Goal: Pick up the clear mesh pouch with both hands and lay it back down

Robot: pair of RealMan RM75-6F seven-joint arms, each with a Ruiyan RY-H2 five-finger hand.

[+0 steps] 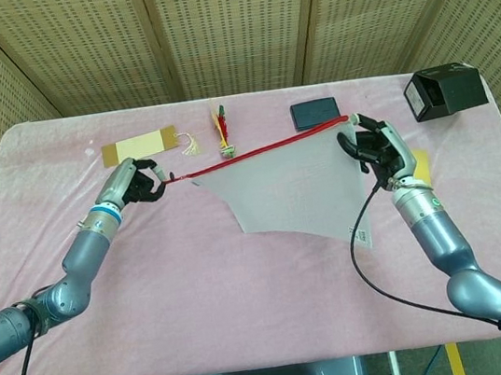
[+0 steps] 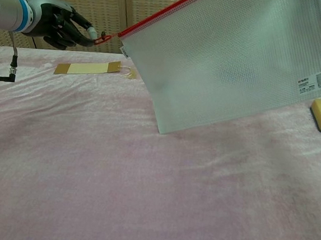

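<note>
Bright, even lighting; sharp frames, soft shadows.
</note>
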